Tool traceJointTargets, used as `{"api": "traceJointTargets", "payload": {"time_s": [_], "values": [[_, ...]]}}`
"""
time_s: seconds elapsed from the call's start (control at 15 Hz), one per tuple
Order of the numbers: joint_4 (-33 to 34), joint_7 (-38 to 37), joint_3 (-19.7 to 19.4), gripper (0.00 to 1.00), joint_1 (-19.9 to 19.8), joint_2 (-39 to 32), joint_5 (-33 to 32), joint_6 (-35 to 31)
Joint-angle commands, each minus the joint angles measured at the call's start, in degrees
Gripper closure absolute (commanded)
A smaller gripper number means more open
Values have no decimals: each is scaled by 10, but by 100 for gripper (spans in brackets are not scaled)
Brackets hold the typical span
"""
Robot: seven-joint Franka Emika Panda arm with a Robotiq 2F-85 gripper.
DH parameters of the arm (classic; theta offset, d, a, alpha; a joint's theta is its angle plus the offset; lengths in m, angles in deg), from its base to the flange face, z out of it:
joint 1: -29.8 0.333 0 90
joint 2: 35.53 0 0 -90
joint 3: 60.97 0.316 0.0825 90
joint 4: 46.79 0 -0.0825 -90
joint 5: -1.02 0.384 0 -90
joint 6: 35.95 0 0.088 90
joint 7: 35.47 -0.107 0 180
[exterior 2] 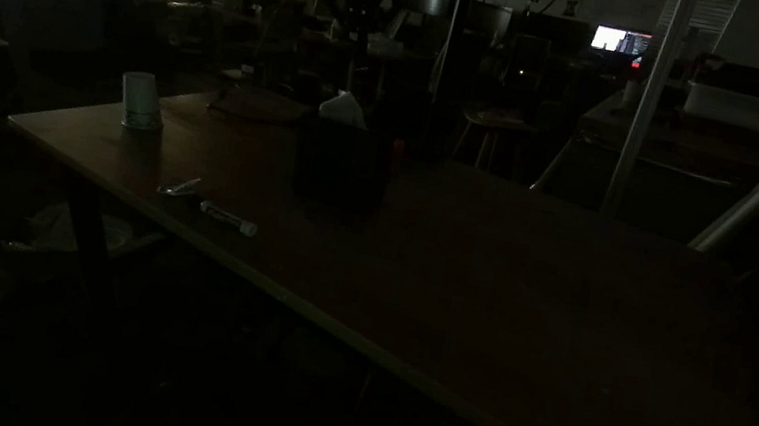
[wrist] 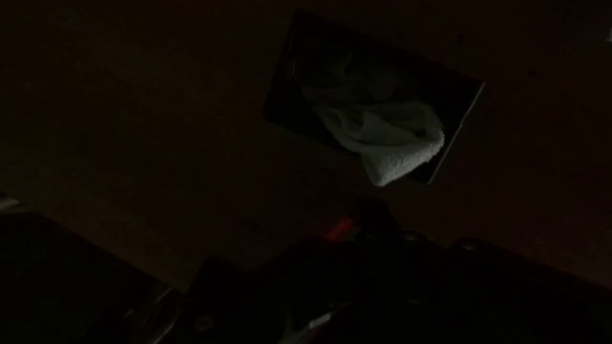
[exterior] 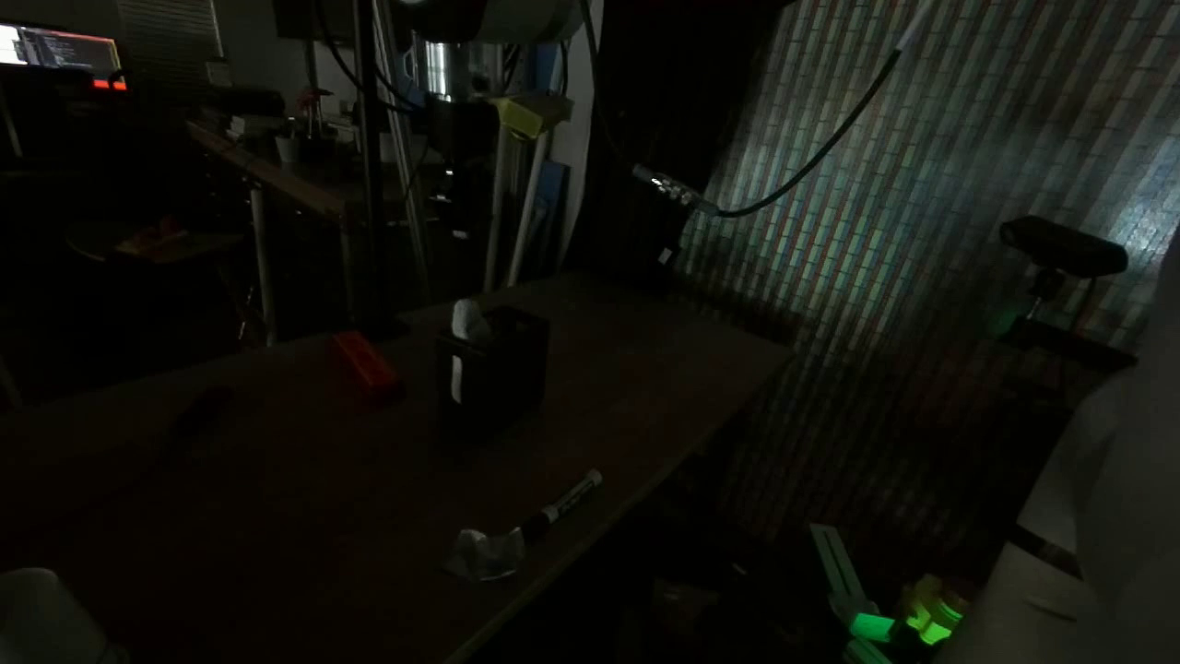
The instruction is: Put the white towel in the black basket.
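While the white towel (wrist: 389, 136) lies roughly lengthwise in the black basket (exterior: 502, 373), tip pointing up past its rim, I cannot tell whether the gripper (exterior 2: 361, 18) gapes.

The towel (wrist: 404, 155) looks like fuzzy cloth, the tabletop (exterior: 636, 369) smooth wood.

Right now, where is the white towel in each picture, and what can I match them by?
In an exterior view: white towel, left of centre, poking above the black basket.
In an exterior view: white towel, upper half, slightly left of centre, peeking over the black basket.
Wrist view: white towel, above and right of centre, lying in the black basket.
Shared landmark: the black basket, in all three.
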Motion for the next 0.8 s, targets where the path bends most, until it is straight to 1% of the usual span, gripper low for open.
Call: {"api": "traceJointTargets", "payload": {"time_s": [0.0, 0.2, 0.73], "values": [[47, 12, 8, 100, 11, -25, -2, 15], [50, 15, 12, 100, 13, -38, 2, 11], [23, 16, 11, 100, 1, -66, 14, -1]]}}
